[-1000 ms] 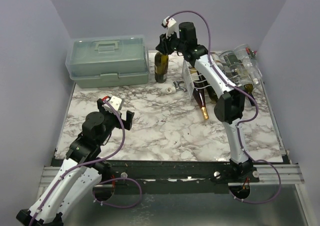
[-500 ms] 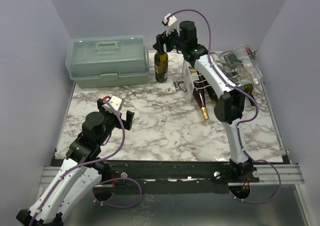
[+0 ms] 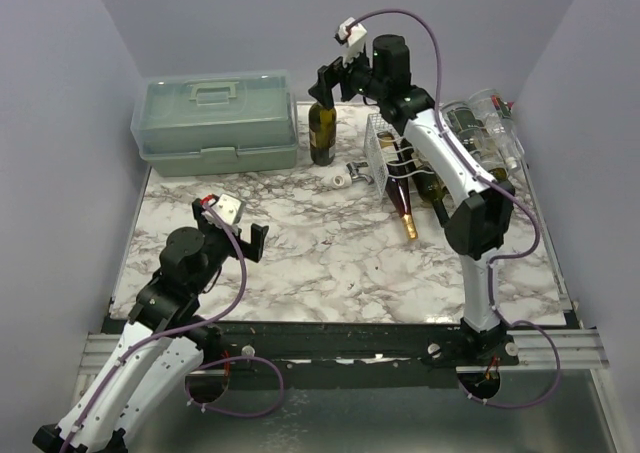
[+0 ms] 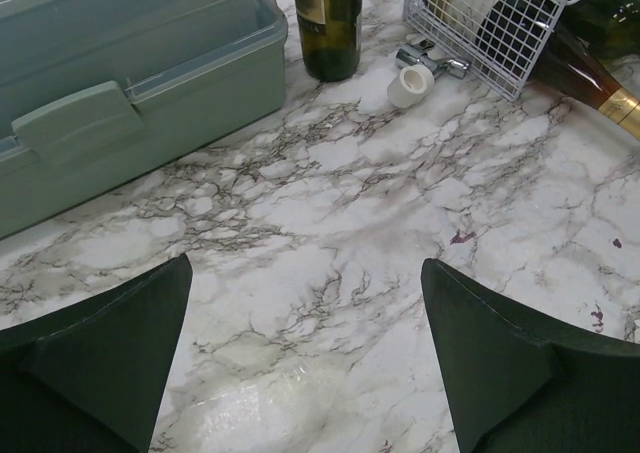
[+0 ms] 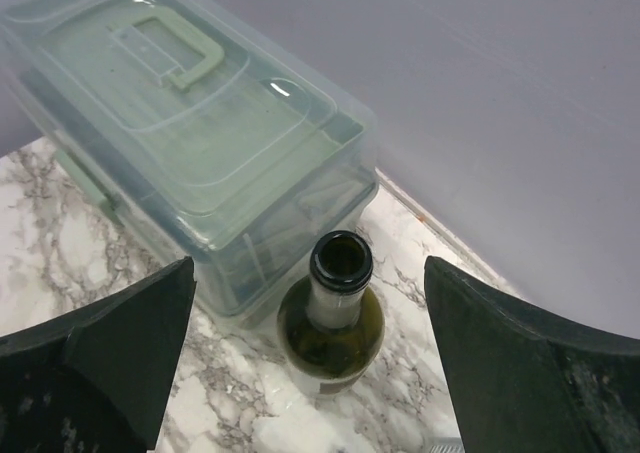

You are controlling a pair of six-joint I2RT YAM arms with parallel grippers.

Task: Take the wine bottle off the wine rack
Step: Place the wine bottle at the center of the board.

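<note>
- Counter (image 3: 330,258): white marble pattern with grey veining; pale lilac walls (image 3: 60,93) close it in on three sides.
- Wine bottle (image 3: 321,135): upright on the counter at upper centre, just beside the green toolbox (image 3: 215,123) and apart from the wine rack (image 3: 388,158) at upper right.
- Right tool (image 3: 330,81): above the bottle mouth, spread wide, gripping nothing.
- Left tool (image 3: 232,231): lower left, spread wide, empty.
</note>
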